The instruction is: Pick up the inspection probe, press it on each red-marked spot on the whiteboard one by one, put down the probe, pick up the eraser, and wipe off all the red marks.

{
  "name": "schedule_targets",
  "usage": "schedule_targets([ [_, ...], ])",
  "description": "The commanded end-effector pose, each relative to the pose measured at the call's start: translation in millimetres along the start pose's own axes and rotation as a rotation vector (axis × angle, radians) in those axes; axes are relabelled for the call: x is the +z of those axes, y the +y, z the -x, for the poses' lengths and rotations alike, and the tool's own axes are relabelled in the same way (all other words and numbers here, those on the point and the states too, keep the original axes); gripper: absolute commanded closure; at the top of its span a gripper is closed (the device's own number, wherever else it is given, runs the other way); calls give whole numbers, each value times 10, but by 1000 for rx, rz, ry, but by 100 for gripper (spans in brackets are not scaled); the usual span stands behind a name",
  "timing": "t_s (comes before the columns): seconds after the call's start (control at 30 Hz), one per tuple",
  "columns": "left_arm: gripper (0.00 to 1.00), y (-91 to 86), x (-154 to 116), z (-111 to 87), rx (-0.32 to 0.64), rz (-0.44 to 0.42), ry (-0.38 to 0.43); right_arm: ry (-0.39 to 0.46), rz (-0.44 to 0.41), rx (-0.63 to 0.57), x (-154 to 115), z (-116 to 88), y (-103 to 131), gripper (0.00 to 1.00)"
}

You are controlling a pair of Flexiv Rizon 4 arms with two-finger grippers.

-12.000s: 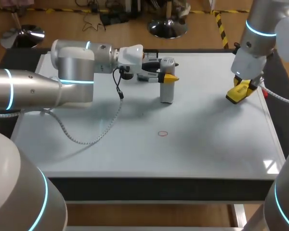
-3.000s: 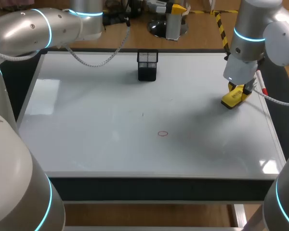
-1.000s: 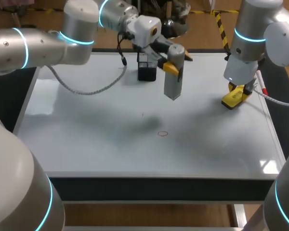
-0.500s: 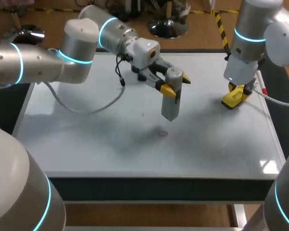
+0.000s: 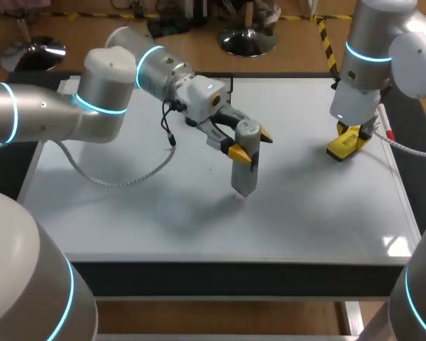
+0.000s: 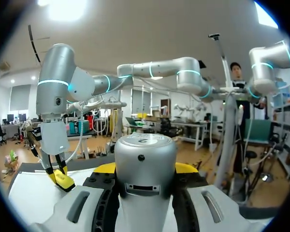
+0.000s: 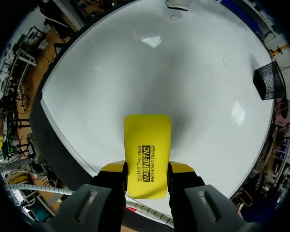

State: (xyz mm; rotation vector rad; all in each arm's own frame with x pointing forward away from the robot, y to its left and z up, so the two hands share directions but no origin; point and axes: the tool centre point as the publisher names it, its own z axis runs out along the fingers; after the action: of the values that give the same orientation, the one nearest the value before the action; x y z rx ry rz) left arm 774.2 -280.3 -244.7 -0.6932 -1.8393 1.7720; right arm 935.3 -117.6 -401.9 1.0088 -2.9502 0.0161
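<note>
The white counter (image 5: 128,220) is carrying an upright black mesh cup (image 7: 267,82) near its far edge, and a small red ring (image 7: 175,17) is showing mid-surface.

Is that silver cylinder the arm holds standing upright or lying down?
Upright: the probe stands nearly vertical in the left gripper, its narrow end down at the whiteboard.

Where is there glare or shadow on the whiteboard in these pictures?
Head view: a glare patch on the whiteboard near its right front corner, and a soft shadow spreading under the probe. Right wrist view: two bright glare spots ahead of the eraser, and a grey shadow just ahead of it.
</note>
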Motion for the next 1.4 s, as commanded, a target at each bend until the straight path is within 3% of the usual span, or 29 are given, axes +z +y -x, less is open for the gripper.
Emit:
schedule_targets([
  [0.03,100,54,12,-64,8,-7,-21,4,-3,-1,-3,5,-6,100],
  [0.77,100,348,-40,-7,17,-34,-58,4,-3,-1,-3,5,-6,100],
  [1.4,100,325,-64,-12,11,-16,-62,4,-3,-1,-3,5,-6,100],
])
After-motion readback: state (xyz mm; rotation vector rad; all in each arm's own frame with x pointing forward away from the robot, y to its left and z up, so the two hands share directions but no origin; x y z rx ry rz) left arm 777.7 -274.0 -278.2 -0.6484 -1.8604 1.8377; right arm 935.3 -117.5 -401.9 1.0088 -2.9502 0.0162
